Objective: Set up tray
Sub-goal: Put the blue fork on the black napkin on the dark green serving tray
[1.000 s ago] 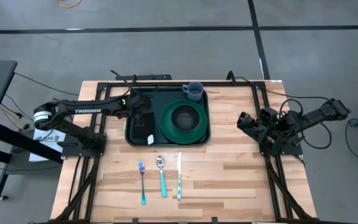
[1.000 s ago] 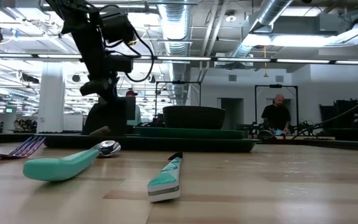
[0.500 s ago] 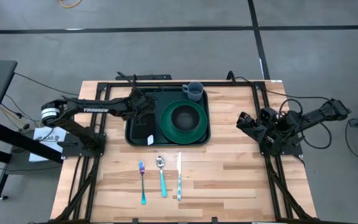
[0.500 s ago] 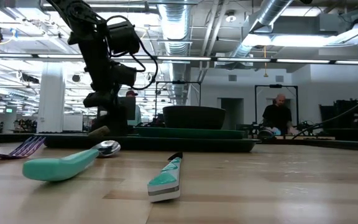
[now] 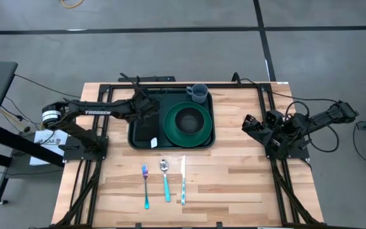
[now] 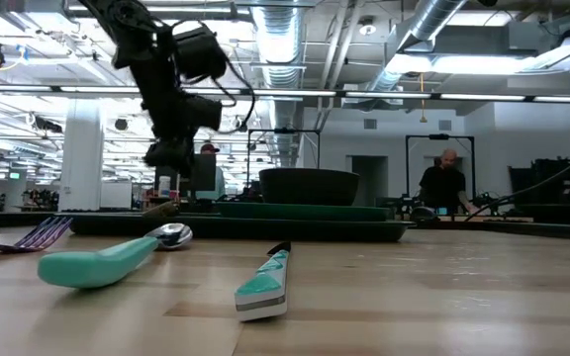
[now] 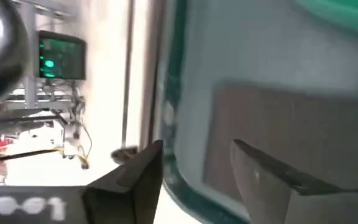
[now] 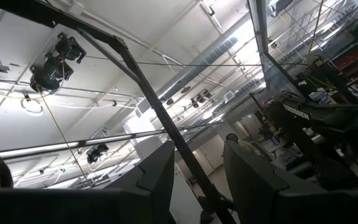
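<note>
The dark green tray lies at the table's far middle. On it are a round green plate with a dark bowl, a grey cup at its far right corner, and a black napkin lying flat along its left side. My left gripper hangs open just above the napkin's far end; in the left wrist view its fingers stand apart over the napkin and the tray's rim. My right gripper waits at the table's right side, open, pointing up into the room.
A teal-handled fork, spoon and knife lie side by side on the wood near the front, below the tray. People stand in the room beyond the table. Bare wood lies to the right of the tray.
My left gripper has opened and let go of the napkin, drifting a little toward the table's far edge. The napkin has dropped flat on the tray's left side. My right arm has kept still.
</note>
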